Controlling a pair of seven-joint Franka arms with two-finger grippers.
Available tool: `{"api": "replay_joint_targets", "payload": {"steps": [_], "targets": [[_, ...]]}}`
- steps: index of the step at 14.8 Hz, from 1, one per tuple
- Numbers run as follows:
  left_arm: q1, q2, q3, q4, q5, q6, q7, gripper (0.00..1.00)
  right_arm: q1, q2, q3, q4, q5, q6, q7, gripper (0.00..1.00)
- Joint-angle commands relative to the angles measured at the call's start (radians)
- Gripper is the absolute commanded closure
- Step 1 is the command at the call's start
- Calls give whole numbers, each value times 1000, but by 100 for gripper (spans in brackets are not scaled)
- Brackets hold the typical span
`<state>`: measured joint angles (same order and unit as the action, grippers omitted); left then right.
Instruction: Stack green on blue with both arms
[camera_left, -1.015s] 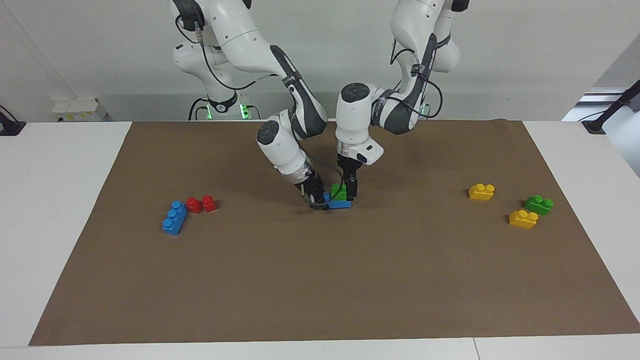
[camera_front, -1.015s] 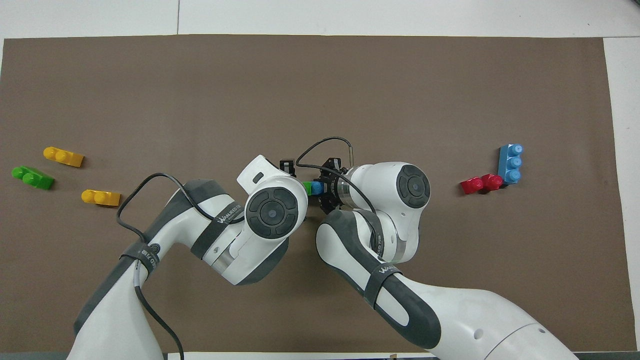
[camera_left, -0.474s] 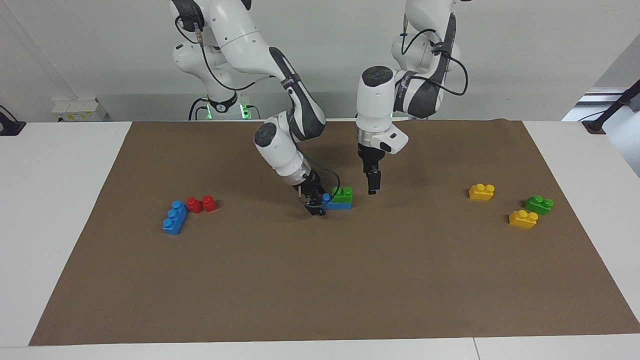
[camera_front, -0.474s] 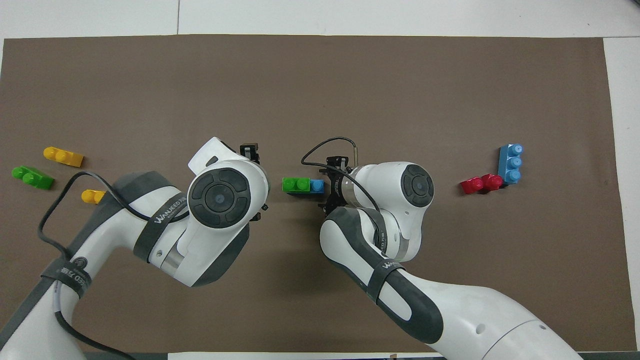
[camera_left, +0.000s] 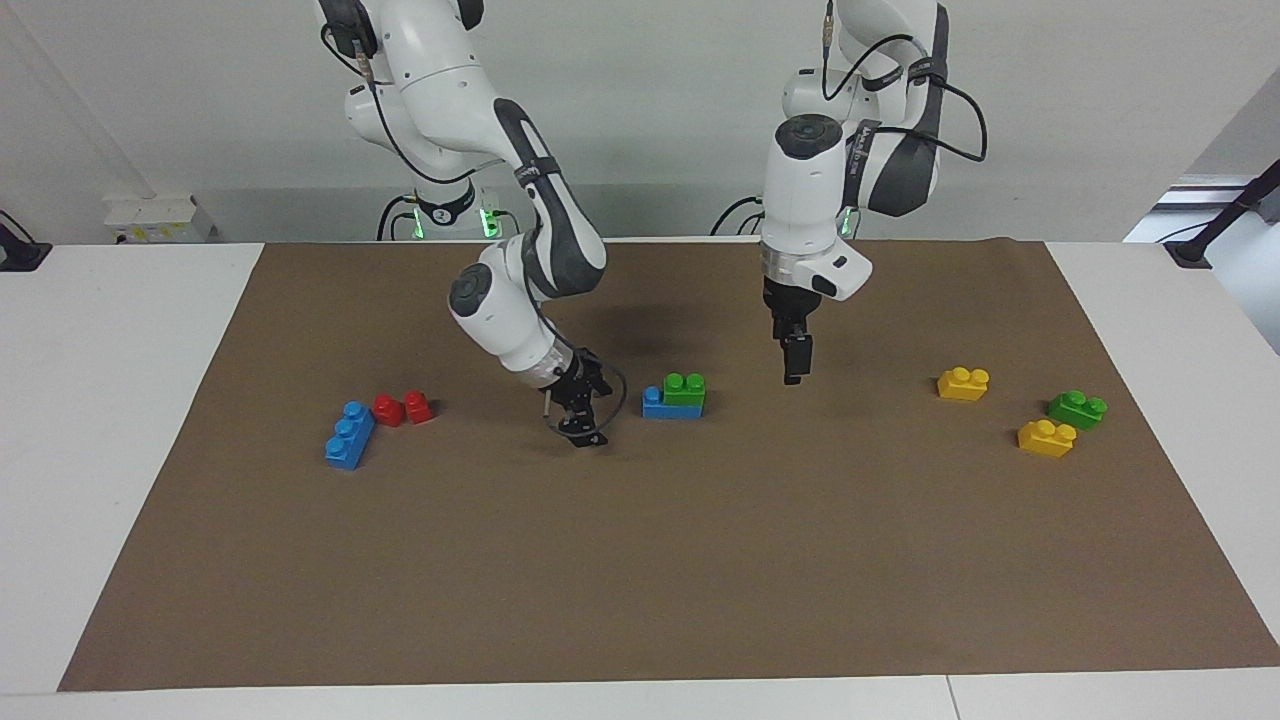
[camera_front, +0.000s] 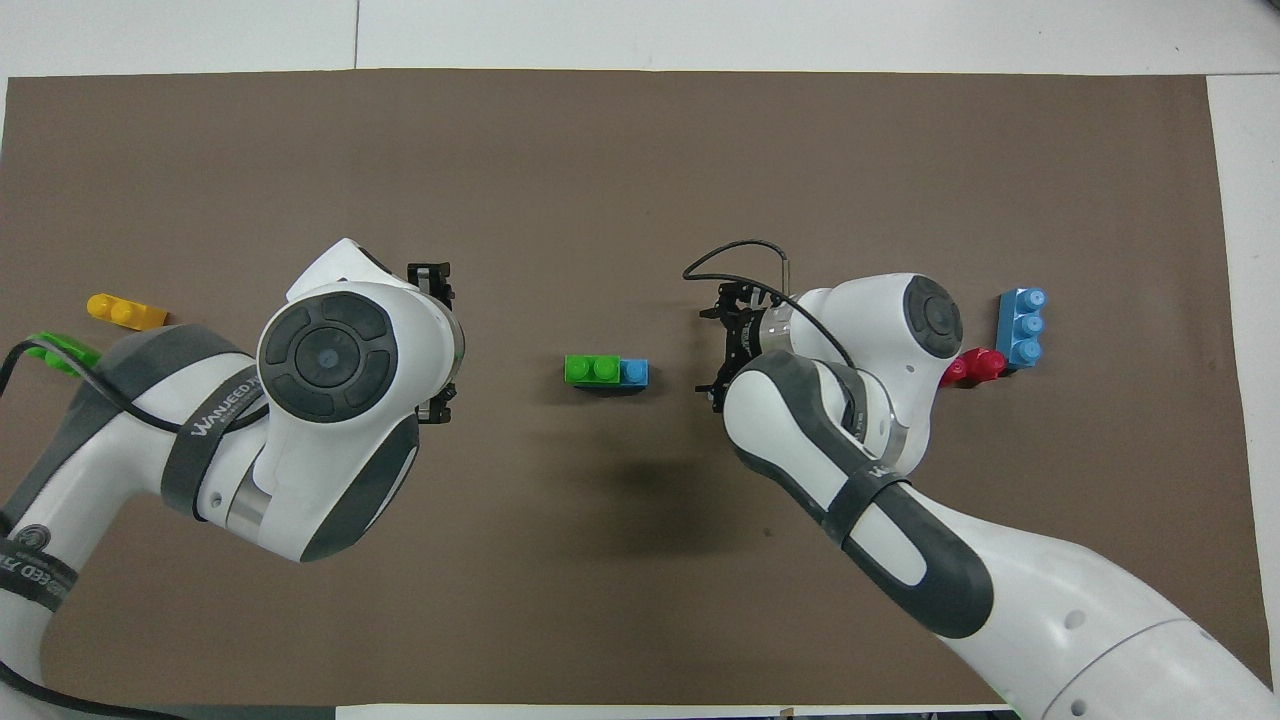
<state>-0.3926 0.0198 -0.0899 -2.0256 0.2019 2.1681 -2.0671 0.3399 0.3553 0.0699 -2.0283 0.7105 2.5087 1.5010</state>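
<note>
A green brick (camera_left: 685, 388) sits on one end of a blue brick (camera_left: 659, 406) in the middle of the brown mat, with one blue stud left bare. The stack also shows in the overhead view, green (camera_front: 591, 369) on blue (camera_front: 634, 372). My left gripper (camera_left: 793, 366) hangs open and empty above the mat, beside the stack toward the left arm's end. My right gripper (camera_left: 581, 426) is open and empty, low over the mat beside the stack toward the right arm's end. Neither gripper touches the stack. In the overhead view both wrists hide most of the fingers.
A second blue brick (camera_left: 349, 435) and two red bricks (camera_left: 403, 408) lie toward the right arm's end. Two yellow bricks (camera_left: 963, 383) (camera_left: 1046, 438) and a second green brick (camera_left: 1077, 408) lie toward the left arm's end. The brown mat (camera_left: 640, 560) covers the table.
The right gripper let go of the stacked bricks and both grippers drew apart. The left gripper rose and moved toward its own end; the right gripper slid away toward its own end. The stack stayed put.
</note>
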Motion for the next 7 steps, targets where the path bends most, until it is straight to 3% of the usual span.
{"api": "replay_joint_targets", "payload": {"steps": [1, 7], "targets": [[52, -23, -7, 19, 2, -54, 94, 0, -67, -85, 5, -12, 3, -77, -114, 0], [181, -90, 4, 24, -59, -99, 384, 0, -215, -185, 4, 97, -277, -377, -422, 0]]}}
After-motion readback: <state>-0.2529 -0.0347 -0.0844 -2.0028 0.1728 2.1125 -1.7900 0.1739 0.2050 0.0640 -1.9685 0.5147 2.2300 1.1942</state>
